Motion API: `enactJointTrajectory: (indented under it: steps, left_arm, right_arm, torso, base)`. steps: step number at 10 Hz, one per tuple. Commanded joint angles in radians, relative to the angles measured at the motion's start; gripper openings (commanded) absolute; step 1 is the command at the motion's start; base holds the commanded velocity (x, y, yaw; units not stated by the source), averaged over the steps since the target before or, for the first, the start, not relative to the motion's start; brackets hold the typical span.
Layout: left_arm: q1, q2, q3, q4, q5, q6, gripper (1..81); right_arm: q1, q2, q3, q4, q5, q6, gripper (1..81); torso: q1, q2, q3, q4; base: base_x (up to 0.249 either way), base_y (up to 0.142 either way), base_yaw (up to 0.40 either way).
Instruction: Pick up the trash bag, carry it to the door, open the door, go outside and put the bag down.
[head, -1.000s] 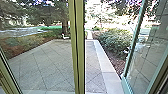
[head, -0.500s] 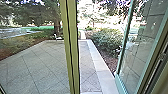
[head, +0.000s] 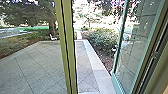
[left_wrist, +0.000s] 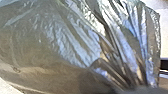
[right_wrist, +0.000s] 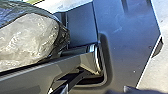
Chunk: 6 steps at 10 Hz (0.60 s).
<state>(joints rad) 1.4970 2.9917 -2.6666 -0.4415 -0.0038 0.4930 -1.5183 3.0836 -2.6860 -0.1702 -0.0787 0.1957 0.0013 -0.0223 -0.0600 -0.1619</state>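
Left wrist view: trash bag runs past picture's edges, so I can't see all of it; contents blurred behind film, small mark on it too tiny for me to read. Right wrist view: bag cut off again, part hidden behind my jointed bar. Head view: post cut off at top and bottom, hiding strip of paving. Glass door and tree cropped by top edge. White thing near trunk too small to identify.
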Motion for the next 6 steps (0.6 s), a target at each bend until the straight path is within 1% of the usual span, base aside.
enactJointTrajectory:
  steps: [1, 6]
  left_arm:
    - [-0.044, -0.003, 0.002, 0.004, 0.064, 0.006, 1.0]
    - [-0.044, 0.003, 0.002, 0.006, 0.054, 0.006, 1.0]
  right_arm:
    - [0.037, 0.017, 0.008, -0.026, -0.065, -0.012, 81.1]
    - [0.037, 0.017, 0.008, -0.028, -0.065, -0.01, 81.1]
  torso:
    - [0.0, 0.0, 0.0, 0.0]
    - [0.0, 0.0, 0.0, 0.0]
  base:
    - [0.0, 0.0, 0.0]
    - [0.0, 0.0, 0.0]
